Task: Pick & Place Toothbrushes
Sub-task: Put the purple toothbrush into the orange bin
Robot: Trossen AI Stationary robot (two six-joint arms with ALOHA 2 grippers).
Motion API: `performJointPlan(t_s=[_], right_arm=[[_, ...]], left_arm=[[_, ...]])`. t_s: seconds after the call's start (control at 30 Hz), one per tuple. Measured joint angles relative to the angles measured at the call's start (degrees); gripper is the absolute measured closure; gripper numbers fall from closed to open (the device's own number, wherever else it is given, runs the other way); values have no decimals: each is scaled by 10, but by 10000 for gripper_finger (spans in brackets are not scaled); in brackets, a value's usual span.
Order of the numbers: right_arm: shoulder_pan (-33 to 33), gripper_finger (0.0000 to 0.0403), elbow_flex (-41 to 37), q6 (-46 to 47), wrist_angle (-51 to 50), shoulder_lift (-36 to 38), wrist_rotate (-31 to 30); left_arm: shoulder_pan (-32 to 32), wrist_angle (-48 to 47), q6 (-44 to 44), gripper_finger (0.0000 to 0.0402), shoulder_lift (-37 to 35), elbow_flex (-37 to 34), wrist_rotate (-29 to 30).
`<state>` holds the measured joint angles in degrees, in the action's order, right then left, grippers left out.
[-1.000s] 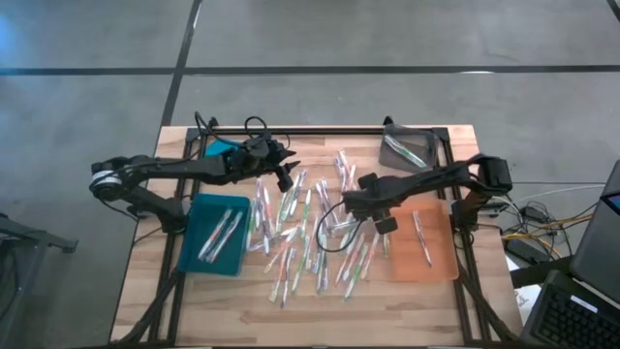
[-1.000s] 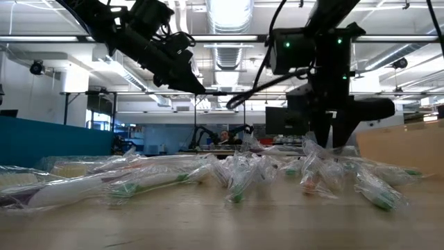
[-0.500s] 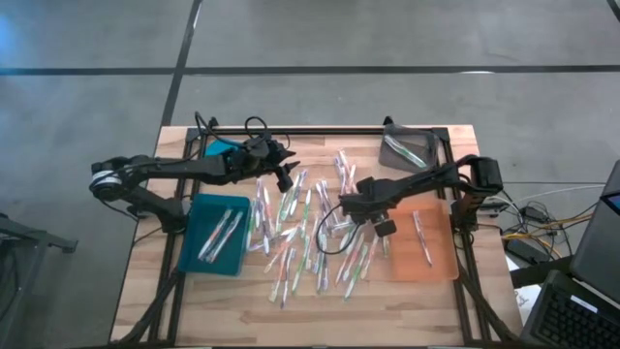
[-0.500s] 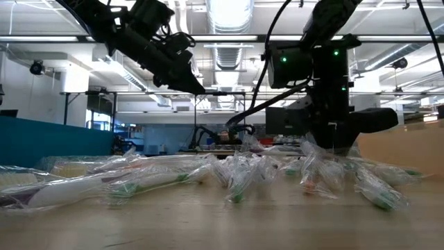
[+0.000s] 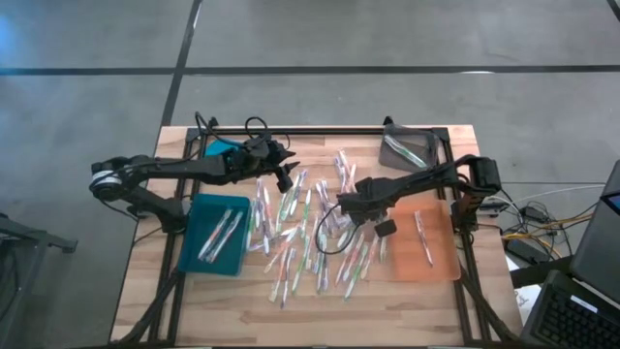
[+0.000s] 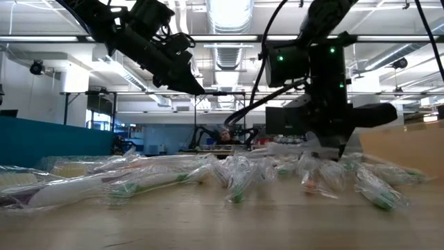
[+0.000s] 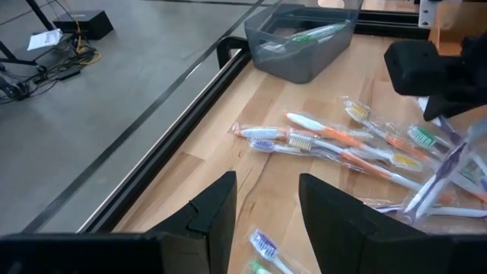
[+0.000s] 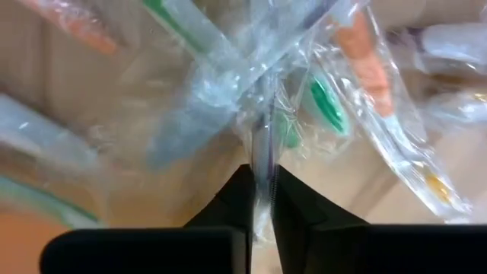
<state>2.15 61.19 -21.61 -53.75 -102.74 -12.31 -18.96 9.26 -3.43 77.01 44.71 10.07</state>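
Because each wrapped toothbrush [image 8: 262, 144] is light and its film slippery, right claw [image 8: 260, 199] is clamped on the wrapper; left claw [image 7: 266, 217] hovers apart.

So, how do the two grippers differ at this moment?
The left gripper hangs open above the left edge of the toothbrush pile, holding nothing. The right gripper is down in the pile of toothbrushes, shut on a clear wrapper. Both are dark, two-fingered, and over the wooden table.
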Motion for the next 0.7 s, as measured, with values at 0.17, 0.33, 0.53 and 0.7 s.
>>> performJointPlan(t_s=[0.17,0.33,0.53,0.7], right_arm=[[0,377,33,1,-56,2,-36],[-1,377,71,6,-139,3,-81],[-1,382,122,7,-215,3,-44],[-4,383,174,17,-216,3,101]], left_arm=[[0,0,0,252,0,0,0],[0,0,0,252,0,0,0],[0,0,0,252,0,0,0],[0,0,0,252,0,0,0]])
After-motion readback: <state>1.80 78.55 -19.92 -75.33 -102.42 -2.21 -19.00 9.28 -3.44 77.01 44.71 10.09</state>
